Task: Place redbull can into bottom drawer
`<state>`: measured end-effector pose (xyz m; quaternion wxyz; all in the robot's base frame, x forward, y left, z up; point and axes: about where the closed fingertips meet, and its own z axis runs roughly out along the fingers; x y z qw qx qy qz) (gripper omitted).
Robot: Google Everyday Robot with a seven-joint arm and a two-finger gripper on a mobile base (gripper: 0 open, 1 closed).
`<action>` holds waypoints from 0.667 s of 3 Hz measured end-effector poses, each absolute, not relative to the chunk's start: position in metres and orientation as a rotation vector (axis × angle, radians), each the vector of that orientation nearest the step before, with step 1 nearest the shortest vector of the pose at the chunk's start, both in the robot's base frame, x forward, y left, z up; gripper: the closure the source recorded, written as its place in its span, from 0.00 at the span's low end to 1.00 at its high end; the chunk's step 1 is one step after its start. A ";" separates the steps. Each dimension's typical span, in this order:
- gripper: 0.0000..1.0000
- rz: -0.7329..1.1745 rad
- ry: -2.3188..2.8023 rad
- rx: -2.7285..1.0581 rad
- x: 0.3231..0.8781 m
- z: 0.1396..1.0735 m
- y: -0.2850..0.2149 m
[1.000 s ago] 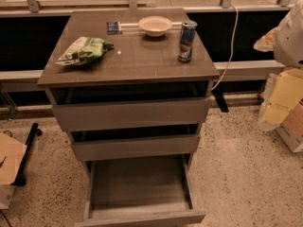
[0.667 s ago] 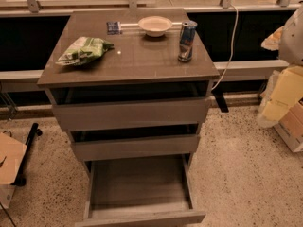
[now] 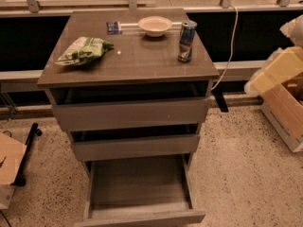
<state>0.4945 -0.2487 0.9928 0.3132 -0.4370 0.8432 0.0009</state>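
Note:
The redbull can (image 3: 186, 40), blue and silver, stands upright on the right side of the cabinet top (image 3: 137, 60), just right of a white bowl (image 3: 155, 25). The bottom drawer (image 3: 142, 217) is pulled far out towards me and I see nothing inside it. Pale, blurred parts of my arm (image 3: 279, 70) show at the right edge, well right of the can. The gripper itself is in view among them, open.
A green chip bag (image 3: 83, 50) lies on the left of the cabinet top, and a small dark packet (image 3: 113, 28) lies left of the bowl. The two upper drawers (image 3: 130, 113) are slightly open. A cardboard box (image 3: 286, 115) sits on the floor at right. A white cable (image 3: 232, 46) hangs behind the cabinet.
The pale arm parts at the right edge have shifted upward and tilted. The can, bowl, bag and drawers have not moved.

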 end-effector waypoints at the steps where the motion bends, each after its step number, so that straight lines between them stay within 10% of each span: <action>1: 0.00 0.103 2.177 -0.982 0.545 0.988 -0.251; 2: 0.00 0.093 2.181 -1.001 0.540 0.989 -0.249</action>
